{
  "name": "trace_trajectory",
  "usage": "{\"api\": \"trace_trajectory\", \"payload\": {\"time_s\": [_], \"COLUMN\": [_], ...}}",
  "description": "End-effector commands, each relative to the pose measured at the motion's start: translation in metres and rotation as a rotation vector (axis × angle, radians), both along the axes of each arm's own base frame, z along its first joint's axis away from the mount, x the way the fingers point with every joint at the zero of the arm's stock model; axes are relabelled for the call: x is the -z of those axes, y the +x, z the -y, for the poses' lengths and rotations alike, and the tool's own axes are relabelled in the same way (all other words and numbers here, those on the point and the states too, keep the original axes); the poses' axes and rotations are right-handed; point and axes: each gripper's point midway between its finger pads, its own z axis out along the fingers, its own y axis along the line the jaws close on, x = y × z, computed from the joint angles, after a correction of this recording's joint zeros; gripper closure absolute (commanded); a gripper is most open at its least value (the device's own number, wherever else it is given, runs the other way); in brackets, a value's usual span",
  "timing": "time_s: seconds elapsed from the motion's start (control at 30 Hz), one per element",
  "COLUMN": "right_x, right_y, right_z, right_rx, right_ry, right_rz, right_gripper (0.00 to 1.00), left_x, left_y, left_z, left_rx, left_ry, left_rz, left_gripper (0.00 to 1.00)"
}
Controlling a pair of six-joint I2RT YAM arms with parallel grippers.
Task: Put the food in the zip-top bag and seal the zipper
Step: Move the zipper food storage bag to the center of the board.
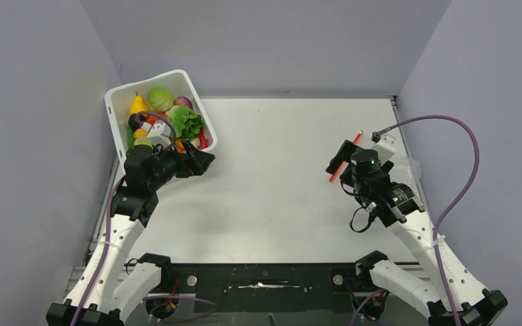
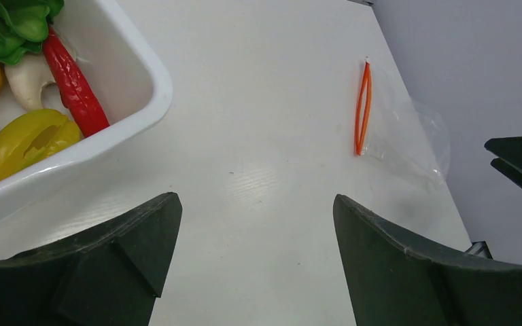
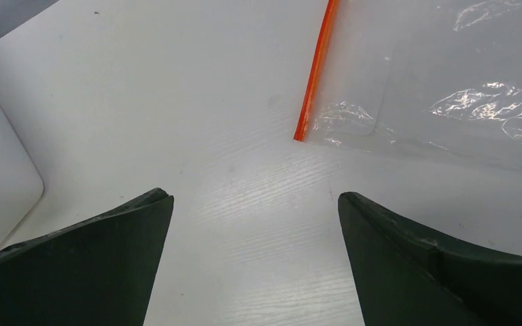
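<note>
White plastic tub (image 1: 117, 119) holds all the food (image 1: 166, 115): ruffled lettuce (image 2: 13, 24), a red chilli (image 2: 75, 85), a yellow split piece (image 2: 27, 139), a pale mushroom-shaped piece (image 2: 30, 81), and, seen from above, a yellow pear (image 1: 138, 105), a green round head (image 1: 160, 99) and a purple piece (image 1: 184, 102). The left fingers (image 2: 129, 251) are spread wide with nothing between them, held just beside the tub's near corner. The tub sits ahead of them and to their left, and the chilli leans against the wall closest to the left-hand tip. Bare worktop (image 1: 279, 176) shows in the gap between the two tips.

The zip-top bag (image 3: 448, 88) lies flat on the worktop, ahead and to the right of the right fingers (image 3: 109, 251). These too are released, wide apart, gripping nothing. The zipper (image 3: 316, 71) runs away from them, its near end lying ahead of the gap between the tips, closer to the right-hand one. In the left wrist view the strip's two halves bow slightly apart in the middle, so the mouth looks partly unsealed, though at that range it is hard to be sure. From above, the clear film is barely visible and the right wrist (image 1: 367, 166) covers part of the strip. Bag and tub are well apart, on opposite sides of the worktop.
</note>
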Motion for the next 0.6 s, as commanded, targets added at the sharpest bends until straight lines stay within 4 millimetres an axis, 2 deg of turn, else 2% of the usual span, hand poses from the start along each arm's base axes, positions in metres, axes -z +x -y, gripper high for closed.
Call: {"api": "trace_trajectory", "payload": {"time_s": [0.0,0.17,0.3,0.47,0.57], "right_x": [-0.027,-0.024,-0.015,-0.010,-0.005], "right_y": [0.004,0.011,0.022,0.048,0.067], "right_z": [0.002,0.003,0.005,0.001,0.001], "right_rx": [0.033,0.042,0.076,0.075,0.065], "right_ry": [0.039,0.021,-0.026,-0.100,-0.170], "right_rz": [0.088,0.095,0.063,0.047,0.042], "right_gripper": [0.02,0.02,0.03,0.02,0.01], "left_x": [-0.022,-0.019,-0.004,-0.003,0.005], "left_y": [0.000,-0.004,-0.010,-0.019,-0.020], "left_z": [-0.004,-0.006,-0.007,-0.005,-0.008], "left_rx": [-0.011,-0.015,-0.016,0.007,-0.007], "left_ry": [0.007,0.012,0.012,0.020,0.027], "left_rz": [0.080,0.080,0.053,0.066,0.070], "left_gripper": [0.17,0.17,0.17,0.17,0.17]}}
